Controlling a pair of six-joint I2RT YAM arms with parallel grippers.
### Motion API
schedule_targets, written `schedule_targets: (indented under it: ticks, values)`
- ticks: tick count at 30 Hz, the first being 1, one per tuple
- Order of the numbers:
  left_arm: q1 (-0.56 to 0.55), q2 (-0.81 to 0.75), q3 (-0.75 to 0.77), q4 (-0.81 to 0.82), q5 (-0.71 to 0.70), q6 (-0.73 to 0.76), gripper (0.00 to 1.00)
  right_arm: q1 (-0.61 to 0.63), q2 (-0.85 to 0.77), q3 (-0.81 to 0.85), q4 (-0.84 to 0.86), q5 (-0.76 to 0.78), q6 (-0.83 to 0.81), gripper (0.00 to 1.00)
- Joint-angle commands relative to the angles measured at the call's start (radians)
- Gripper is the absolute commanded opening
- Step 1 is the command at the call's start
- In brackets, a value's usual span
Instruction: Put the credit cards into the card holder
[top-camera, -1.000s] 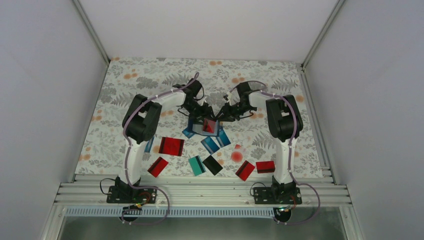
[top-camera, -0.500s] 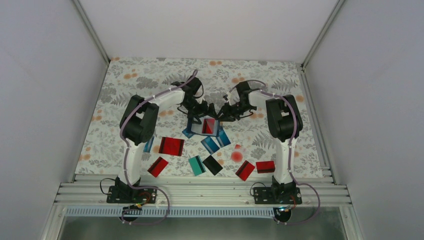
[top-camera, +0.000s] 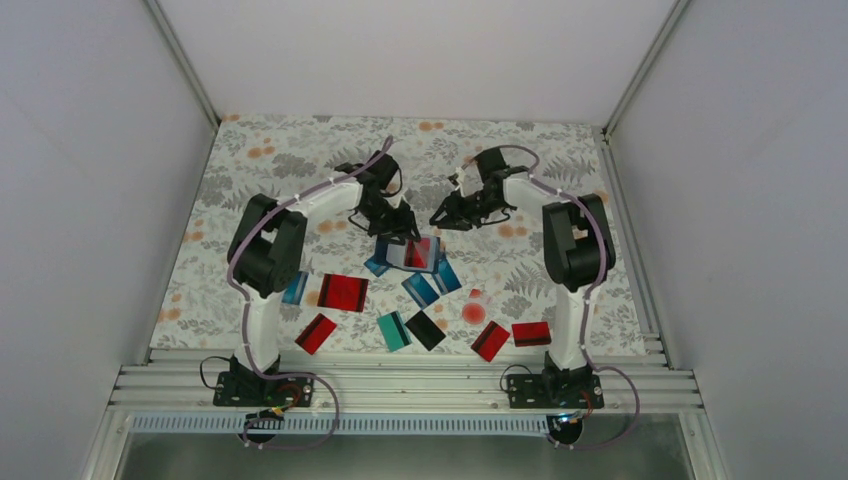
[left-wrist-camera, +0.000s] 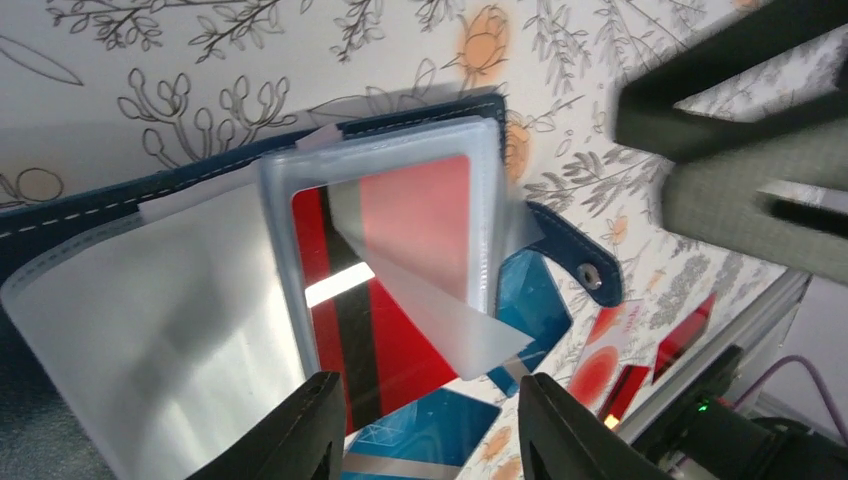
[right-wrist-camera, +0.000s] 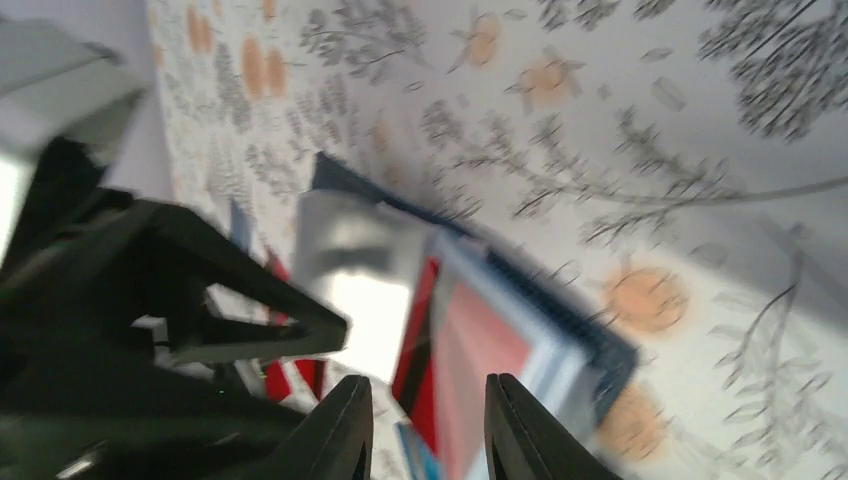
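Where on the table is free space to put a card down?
Free: far strip of the table beyond the left hand and right hand; also left of the left arm. Crowded: near middle, cards around the card holder.

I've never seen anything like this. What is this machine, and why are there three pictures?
You see a robot's left arm and right arm, bolted down side by side. The wide picture looks down from above; the other two come from small cameras on each wrist, looking past its jaws. On the flowered cloth lie loose red, blue, teal and black cards and an open card holder with a red card tucked inside. Both pairs of jaws stand apart near it, holding nothing.
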Motion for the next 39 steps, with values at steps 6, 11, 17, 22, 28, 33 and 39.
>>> schedule_targets:
  ticks: [6,11,17,22,28,33,39]
  values:
    - [0.005,0.026,-0.031,-0.005,-0.022,0.079,0.14,0.061,-0.169,-0.181,0.13,-0.05,0.215,0.3]
    - [0.005,0.056,-0.042,-0.004,-0.032,0.1,0.03,0.063,-0.143,-0.192,0.129,-0.023,0.219,0.29]
    - [0.005,0.088,-0.042,0.0,-0.026,0.118,0.02,0.063,-0.125,-0.192,0.127,-0.001,0.22,0.29]
    - [0.006,0.117,-0.036,0.002,-0.016,0.129,0.02,0.064,-0.117,-0.185,0.12,0.003,0.22,0.29]
    - [0.009,0.14,-0.047,0.007,-0.026,0.137,0.02,0.08,-0.096,-0.194,0.122,0.006,0.212,0.32]
    - [0.016,0.149,-0.054,0.013,-0.02,0.148,0.02,0.093,-0.078,-0.187,0.127,0.017,0.215,0.35]
    - [0.018,0.154,-0.055,0.011,-0.016,0.158,0.02,0.107,-0.056,-0.179,0.13,0.029,0.221,0.38]
